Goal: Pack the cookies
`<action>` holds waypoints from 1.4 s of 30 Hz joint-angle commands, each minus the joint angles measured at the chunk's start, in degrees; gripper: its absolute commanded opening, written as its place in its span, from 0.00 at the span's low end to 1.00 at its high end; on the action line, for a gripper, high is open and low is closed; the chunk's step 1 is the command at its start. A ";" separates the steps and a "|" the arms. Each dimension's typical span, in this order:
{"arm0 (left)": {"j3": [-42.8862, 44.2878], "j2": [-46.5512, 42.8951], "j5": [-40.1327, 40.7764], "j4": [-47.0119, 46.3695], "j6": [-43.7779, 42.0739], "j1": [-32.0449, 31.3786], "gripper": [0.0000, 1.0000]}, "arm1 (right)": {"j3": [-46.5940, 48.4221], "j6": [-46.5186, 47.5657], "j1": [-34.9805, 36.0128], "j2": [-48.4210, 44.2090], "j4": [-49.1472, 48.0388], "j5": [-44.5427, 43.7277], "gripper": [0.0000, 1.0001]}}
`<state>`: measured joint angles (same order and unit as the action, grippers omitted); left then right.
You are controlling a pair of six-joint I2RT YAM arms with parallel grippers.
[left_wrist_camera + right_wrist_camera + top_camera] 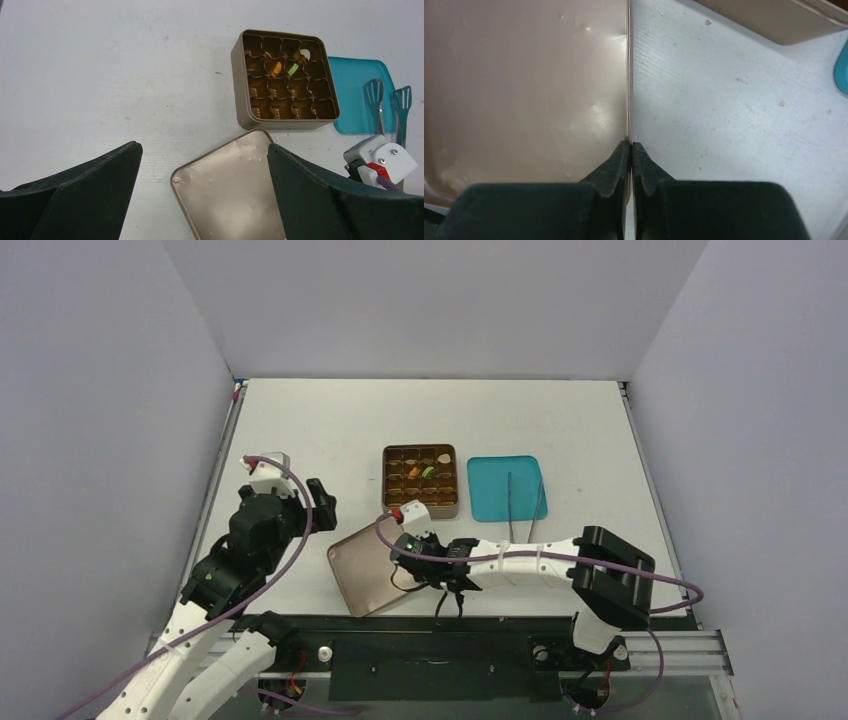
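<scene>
Table bears a lid, a tin and a tray. The lid lies askew just in front of the tin. The right gripper is pinched tight on one lid edge.

Judged step: closing the tin. The edge is thin, so grip firmly, lift level and square the lid over the tin before lowering.

The left gripper gapes wide and holds nothing, left of the tin.

The tray, right of the tin, holds only tweezers.

The cookies, orange, green and pale, sit in the tin's far compartments. The remaining compartments look empty.
</scene>
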<state>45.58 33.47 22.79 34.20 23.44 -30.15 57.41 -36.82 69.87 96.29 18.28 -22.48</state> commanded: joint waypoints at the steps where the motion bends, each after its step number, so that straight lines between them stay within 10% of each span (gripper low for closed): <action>1: 4.17 2.47 -6.17 -0.22 2.26 0.09 0.97 | -3.40 -2.87 0.39 -7.31 -2.92 -3.32 0.00; 42: -1.65 9.82 -37.15 -4.70 20.74 0.17 0.97 | -13.18 -6.15 -6.28 -44.73 8.02 -7.34 0.00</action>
<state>45.52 43.68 -7.09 35.73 39.20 -30.15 40.53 -42.70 64.05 54.24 26.06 -28.10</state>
